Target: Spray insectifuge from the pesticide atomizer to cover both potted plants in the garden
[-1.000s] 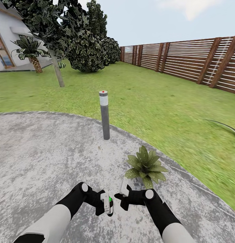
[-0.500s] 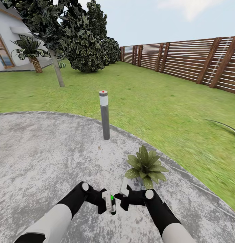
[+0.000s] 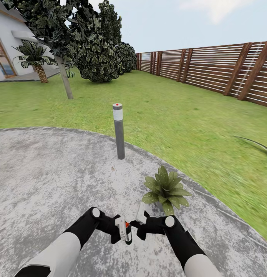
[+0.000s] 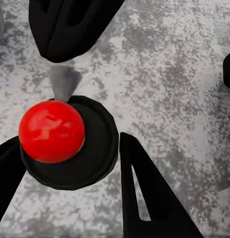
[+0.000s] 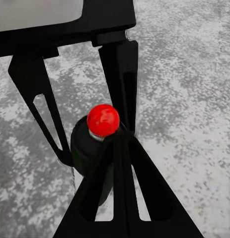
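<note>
The pesticide atomizer (image 4: 90, 158), a small black bottle topped by a red ball (image 5: 103, 120), sits between the fingers of my left gripper (image 3: 124, 231), which is shut on it low over the paved round (image 3: 52, 181). My right gripper (image 3: 135, 224) is shut, its joined tips (image 5: 117, 145) right against the bottle just below the ball. One potted plant (image 3: 166, 188), a low rosette of olive-green leaves, stands on the paving's edge just beyond my right gripper. The other potted plant is out of view.
A grey bollard light (image 3: 118, 132) stands on the paving beyond the plant. Lawn (image 3: 187, 115) stretches to the brown slat fence (image 3: 221, 71). Trees and shrubs (image 3: 95, 50), a palm (image 3: 35, 57) and a house (image 3: 4, 46) are at far left. A long leaf tip (image 3: 256, 143) shows at right.
The atomizer's ball has turned from green to red. My left gripper has shifted slightly right with the bottle, closer to the right gripper.
</note>
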{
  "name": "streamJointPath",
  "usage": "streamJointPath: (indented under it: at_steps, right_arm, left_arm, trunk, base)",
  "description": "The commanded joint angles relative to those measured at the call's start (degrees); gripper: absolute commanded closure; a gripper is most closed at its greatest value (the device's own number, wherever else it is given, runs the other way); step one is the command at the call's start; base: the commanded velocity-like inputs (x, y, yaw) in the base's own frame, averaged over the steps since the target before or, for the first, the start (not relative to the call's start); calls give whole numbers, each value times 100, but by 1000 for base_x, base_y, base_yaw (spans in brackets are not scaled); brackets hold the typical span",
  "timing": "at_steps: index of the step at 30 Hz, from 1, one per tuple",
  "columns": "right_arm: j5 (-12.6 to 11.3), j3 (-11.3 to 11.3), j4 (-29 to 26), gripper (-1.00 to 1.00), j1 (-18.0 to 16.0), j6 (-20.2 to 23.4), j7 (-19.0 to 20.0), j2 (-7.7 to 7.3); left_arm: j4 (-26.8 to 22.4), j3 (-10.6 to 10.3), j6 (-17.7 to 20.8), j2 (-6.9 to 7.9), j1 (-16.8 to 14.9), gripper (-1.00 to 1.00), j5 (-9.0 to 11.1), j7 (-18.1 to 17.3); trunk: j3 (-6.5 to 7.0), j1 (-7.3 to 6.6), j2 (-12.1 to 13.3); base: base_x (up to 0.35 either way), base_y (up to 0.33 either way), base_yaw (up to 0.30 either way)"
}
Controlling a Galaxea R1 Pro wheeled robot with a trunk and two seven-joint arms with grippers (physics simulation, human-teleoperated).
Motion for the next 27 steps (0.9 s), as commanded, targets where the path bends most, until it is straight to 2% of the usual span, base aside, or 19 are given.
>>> streamJointPath:
  at_steps: [1, 7, 10, 13, 15, 17, 18, 19, 20, 21, 22, 24, 26, 27]
  right_arm:
    - [56, -8, -7, 100, -1, -42, 6, 2]
    - [65, -13, -7, 100, -3, -50, 1, 2]
    - [74, -36, -8, 100, -2, -57, -2, 2]
    - [80, -52, -14, 100, -3, -59, -33, 2]
    - [82, -201, 66, 100, -2, -63, -410, 2]
    - [82, -584, 486, 100, -1, -67, -1441, 2]
    - [82, -665, 668, 100, -1, -70, -1781, 2]
    - [82, -754, 943, 100, -1, -73, -2310, -26]
    - [82, -856, 1311, 100, -1, -76, -3135, -81]
    - [81, -914, 1521, 100, -1, -76, -3610, -104]
    - [80, -1029, 1939, 100, -1, -77, -4435, -131]
    - [75, -1168, 2768, 100, -1, -108, -5845, -167]
    - [-10, -1214, 3394, 100, 1, -333, -6780, -307]
    - [-209, -1226, 3625, 100, 6, -539, -7020, -396]
  left_arm:
    - [6, 1, -59, 46, 3, 100, -69, 9]
    - [75, -4, -58, 951, 28, 100, -90, 40]
    - [162, 6, -88, 1390, 63, 100, -34, 60]
    - [225, 42, -208, 1603, 219, 100, -27, 64]
    - [237, 59, -199, 1702, 295, 100, -27, 120]
    - [279, 131, -171, 1738, 335, 100, 37, 642]
    - [352, 194, -168, 1729, 363, 100, 85, 896]
    - [540, 310, -166, 1701, 404, 100, 188, 1329]
    - [904, 439, -179, 1655, 444, 100, 371, 1951]
    - [1108, 476, -188, 1636, 455, 100, 494, 2258]
    - [1408, 507, -200, 1604, 464, 100, 786, 2725]
    - [1750, 532, -218, 1577, 474, 100, 1547, 3375]
    - [1889, 538, -223, 1582, 552, 100, 2282, 3746]
    - [1914, 539, -226, 1577, 652, 100, 2607, 3898]
  trunk:
    - [-5, -1, -2]
    - [-5, -1, -2]
    - [-5, -1, -2]
    - [-5, -1, -2]
    - [-5, -1, -2]
    - [-5, -1, -2]
    - [-5, -1, -2]
    - [-5, -1, -2]
    - [-5, -1, -2]
    - [-5, -1, -2]
    - [-5, -1, -2]
    - [-5, -1, -2]
    - [-5, -1, -2]
    - [-5, -1, -2]
  base:
    - [0, 0, 0]
    - [0, 0, 0]
    - [0, 0, 0]
    - [0, 0, 0]
    - [0, 0, 0]
    - [0, 0, 0]
    - [0, 0, 0]
    - [0, 0, 0]
    - [0, 0, 0]
    - [0, 0, 0]
    - [0, 0, 0]
    - [0, 0, 0]
    - [0, 0, 0]
    - [0, 0, 0]
